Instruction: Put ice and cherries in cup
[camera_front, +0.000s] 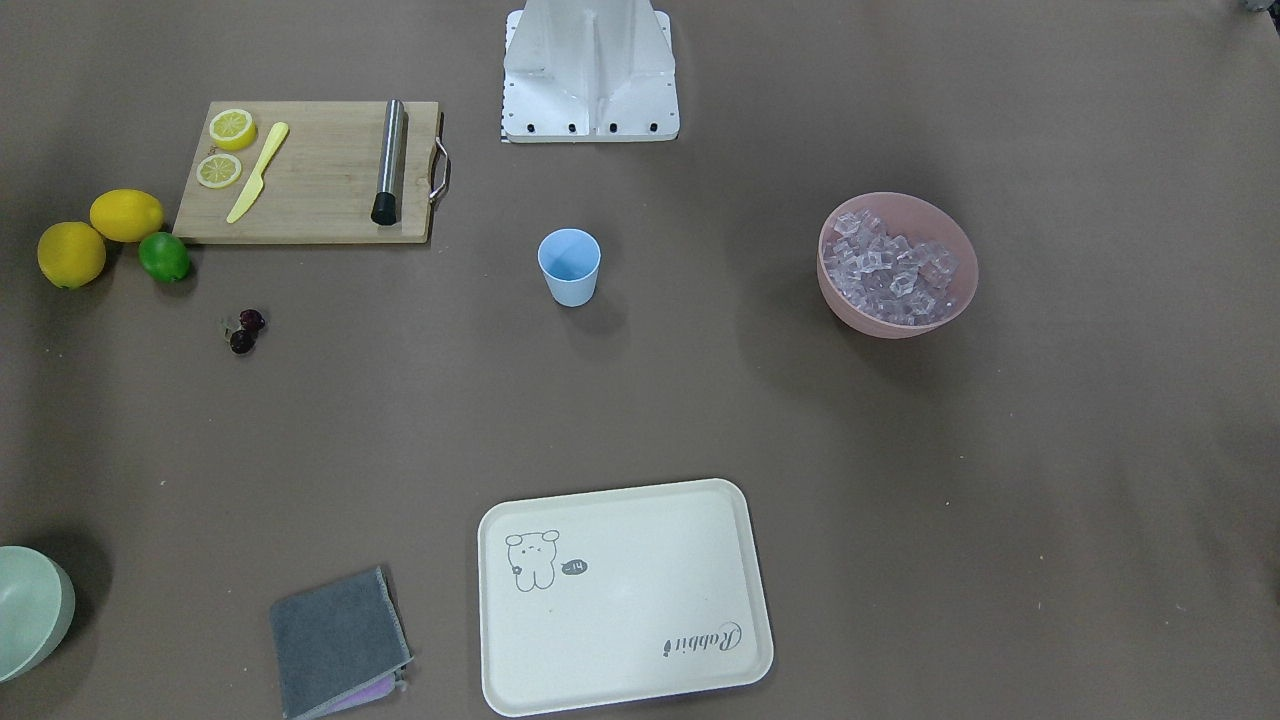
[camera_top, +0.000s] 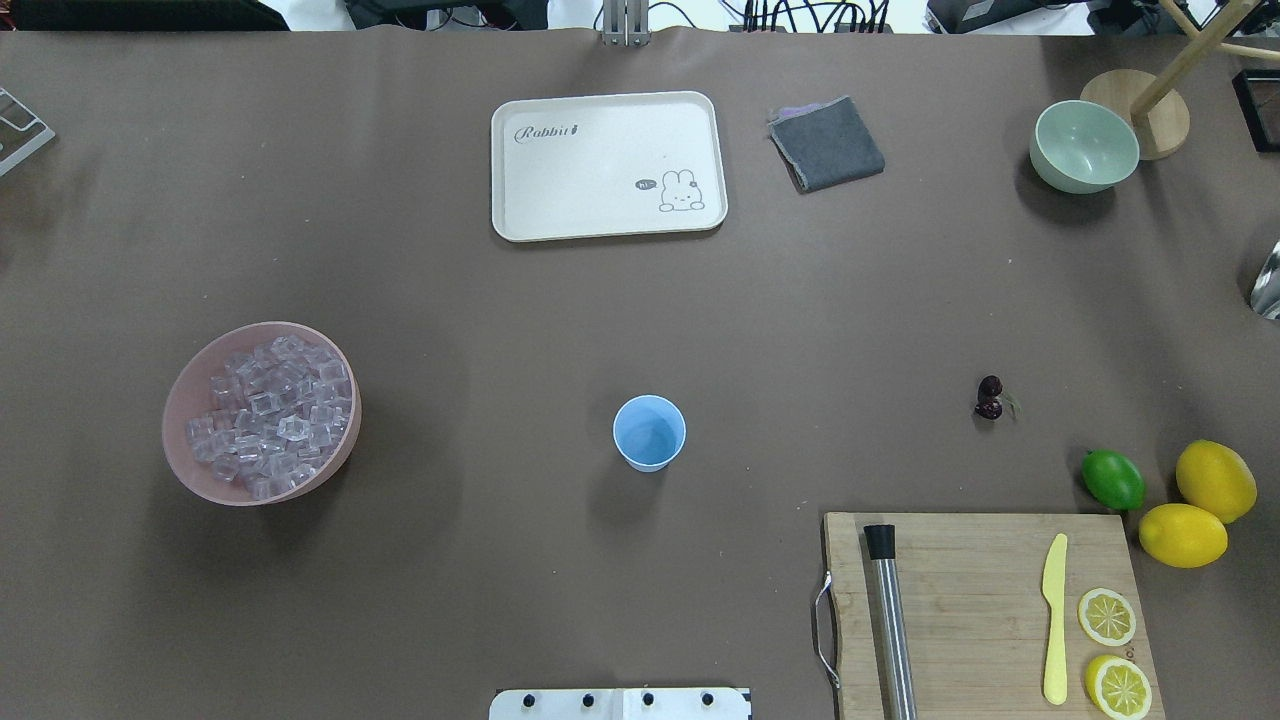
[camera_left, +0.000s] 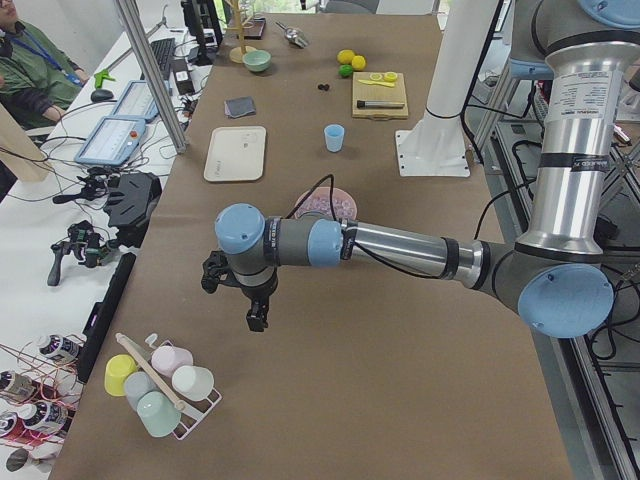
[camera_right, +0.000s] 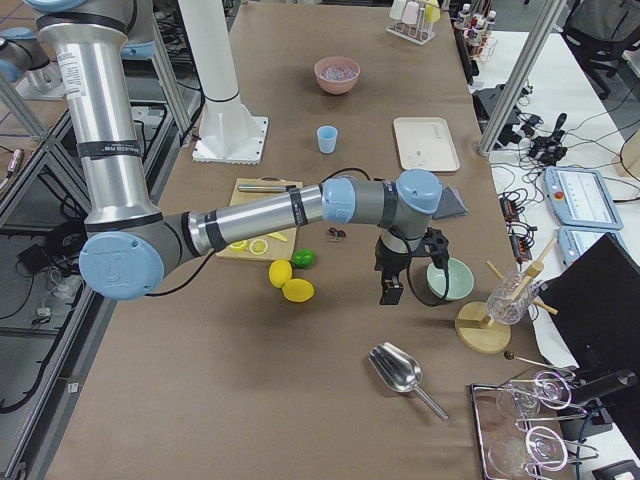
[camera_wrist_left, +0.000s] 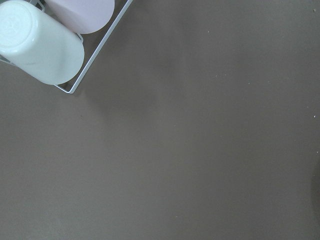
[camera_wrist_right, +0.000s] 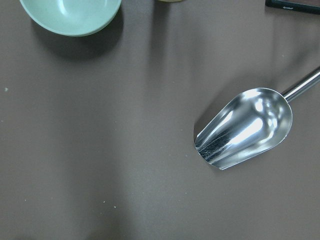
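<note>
The light blue cup (camera_top: 649, 432) stands upright and empty at the table's middle, also in the front view (camera_front: 570, 265). The ice (camera_top: 268, 410) fills a pink bowl (camera_top: 185, 400) on the robot's left side. The pair of dark cherries (camera_top: 989, 398) lies on the table on the right side, near the lime. My left gripper (camera_left: 256, 318) hangs over the table's left end, far from the bowl; I cannot tell if it is open. My right gripper (camera_right: 391, 292) hangs over the right end, past the cherries (camera_right: 337, 234); I cannot tell its state either.
A cream tray (camera_top: 520, 215) and grey cloth (camera_top: 827, 143) lie at the far side. A cutting board (camera_top: 960, 570) carries a muddler, knife and lemon slices, with lemons and a lime (camera_top: 1112, 479) beside it. A metal scoop (camera_wrist_right: 245, 127), pale green bowl (camera_wrist_right: 70, 12) and cup rack (camera_wrist_left: 40, 40) are at the ends.
</note>
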